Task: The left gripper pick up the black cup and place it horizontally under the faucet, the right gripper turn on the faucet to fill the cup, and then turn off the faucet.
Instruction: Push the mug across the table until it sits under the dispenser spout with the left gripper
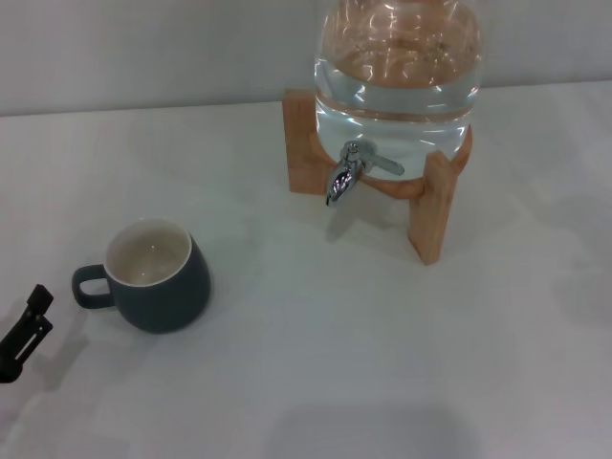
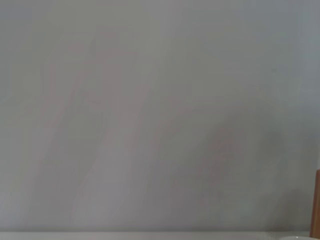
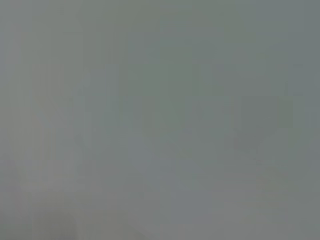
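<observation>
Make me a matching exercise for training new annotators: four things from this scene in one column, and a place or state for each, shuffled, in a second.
Things:
1. dark blue-grey cup
2. faucet
3. left end effector
4. wooden stand

Places or states:
A. holds up the clear water jar
B. at the table's left edge, beside the cup's handle, not touching it
C. upright on the white table, cream inside showing
D. shiny chrome, sticking out from the jar's base

Pairs: 1-C, 2-D, 3-B, 4-A

At my ten o'clock, the dark blue-grey cup (image 1: 158, 277) looks matt; the faucet (image 1: 346, 175) is glossy chrome, its stand (image 1: 432, 212) smooth wood.
</observation>
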You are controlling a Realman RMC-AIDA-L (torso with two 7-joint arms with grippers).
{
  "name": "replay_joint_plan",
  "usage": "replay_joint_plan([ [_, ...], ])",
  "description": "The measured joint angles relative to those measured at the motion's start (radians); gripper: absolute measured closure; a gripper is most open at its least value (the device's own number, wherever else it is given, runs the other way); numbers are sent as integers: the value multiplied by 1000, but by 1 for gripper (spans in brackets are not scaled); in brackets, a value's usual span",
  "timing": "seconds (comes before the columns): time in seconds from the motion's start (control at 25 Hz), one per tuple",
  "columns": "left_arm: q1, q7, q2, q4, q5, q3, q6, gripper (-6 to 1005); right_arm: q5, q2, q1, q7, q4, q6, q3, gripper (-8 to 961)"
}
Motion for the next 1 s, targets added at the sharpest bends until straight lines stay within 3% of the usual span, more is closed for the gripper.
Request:
replay_joint_plan([
  [1.0, -28, 8, -1, -69, 10, 0, 153, 108, -1, -5, 13, 0, 0, 0, 0, 109],
])
